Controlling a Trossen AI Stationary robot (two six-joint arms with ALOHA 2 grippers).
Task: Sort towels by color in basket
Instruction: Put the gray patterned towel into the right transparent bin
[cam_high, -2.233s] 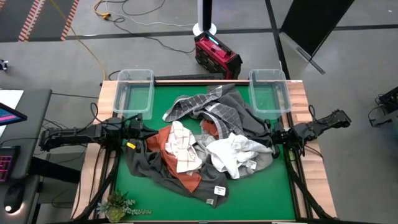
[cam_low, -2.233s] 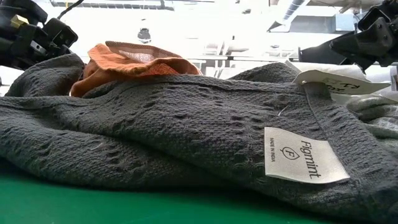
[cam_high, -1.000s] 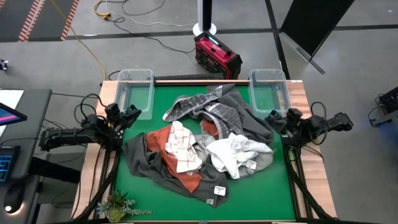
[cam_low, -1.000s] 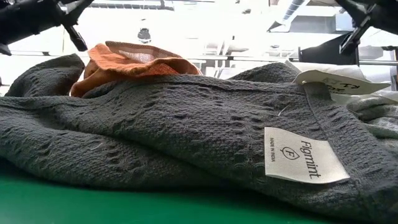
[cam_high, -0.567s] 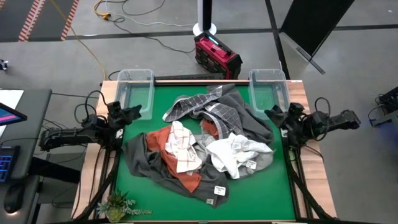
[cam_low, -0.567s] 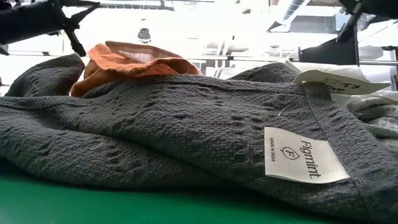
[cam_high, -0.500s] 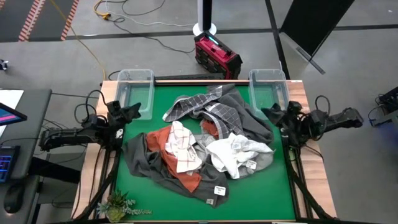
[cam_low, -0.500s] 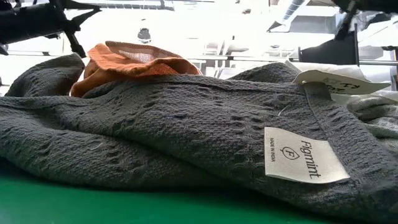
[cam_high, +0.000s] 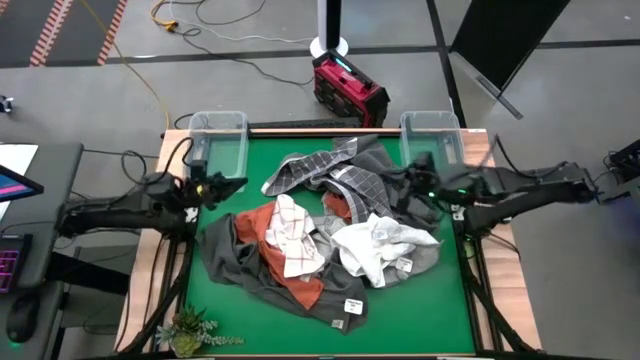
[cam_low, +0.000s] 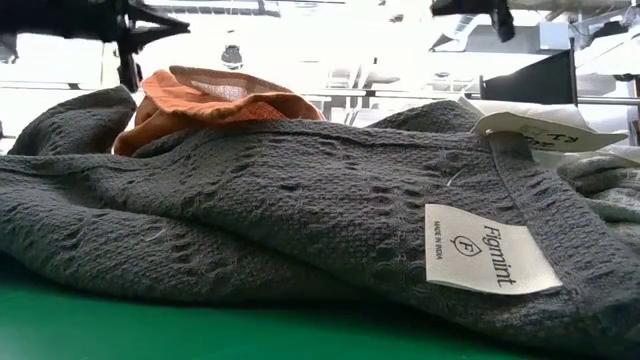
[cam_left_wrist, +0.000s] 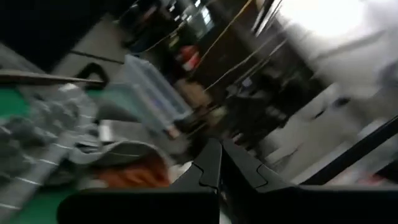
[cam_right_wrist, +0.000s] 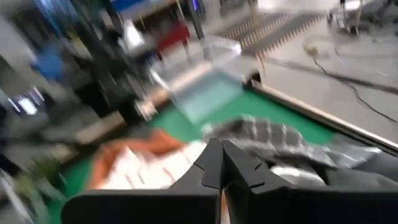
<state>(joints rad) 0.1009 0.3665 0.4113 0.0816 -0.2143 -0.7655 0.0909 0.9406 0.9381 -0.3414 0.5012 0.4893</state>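
Closest to the low camera, a dark grey towel with a knitted texture lies draped over the green table mat, a white sewn label on its edge; behind it the rust orange towel humps up. From above, the towels sit in one loose heap at the middle of the mat: the dark grey one spread at the front left, the rust orange one on it, a white towel with thin checks over that, a crumpled white towel to the right, and a grey checked towel at the far side of the heap. The left gripper hangs above the mat's left edge beside the heap, its fingers pressed together, holding nothing. The right gripper is above the heap's right side, its fingers likewise closed and empty. Two clear plastic bins stand at the table's far corners, one left and one right. A small green plant sits at the near left corner. Beyond the table, on the grey floor, are a red case, a yellow cable and a black cable
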